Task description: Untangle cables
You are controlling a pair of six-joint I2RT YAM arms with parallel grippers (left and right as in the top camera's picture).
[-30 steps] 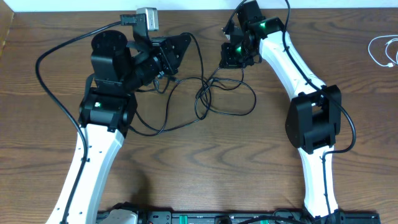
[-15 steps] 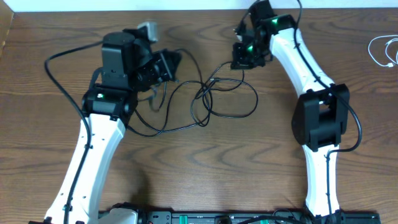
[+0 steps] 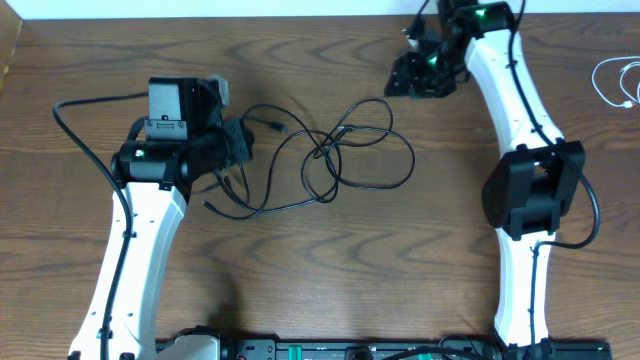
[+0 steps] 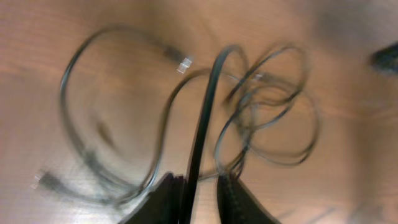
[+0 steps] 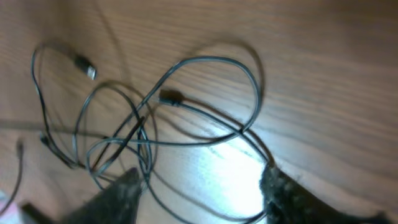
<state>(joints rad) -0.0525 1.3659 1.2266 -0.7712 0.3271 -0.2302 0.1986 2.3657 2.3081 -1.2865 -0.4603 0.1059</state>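
Black cable [image 3: 322, 152] lies in loose overlapping loops on the table [image 3: 330, 270], between the two grippers and nearer the left one. One strand runs between the parted fingers of the left gripper [image 4: 200, 190], not pinched. We judge that lets a loop slide through. Right gripper [image 5: 200, 180] hangs spread wide and empty beside the tangle, likely leaving room. White cable [image 3: 615, 82] sits well apart on its outer side, already separate.
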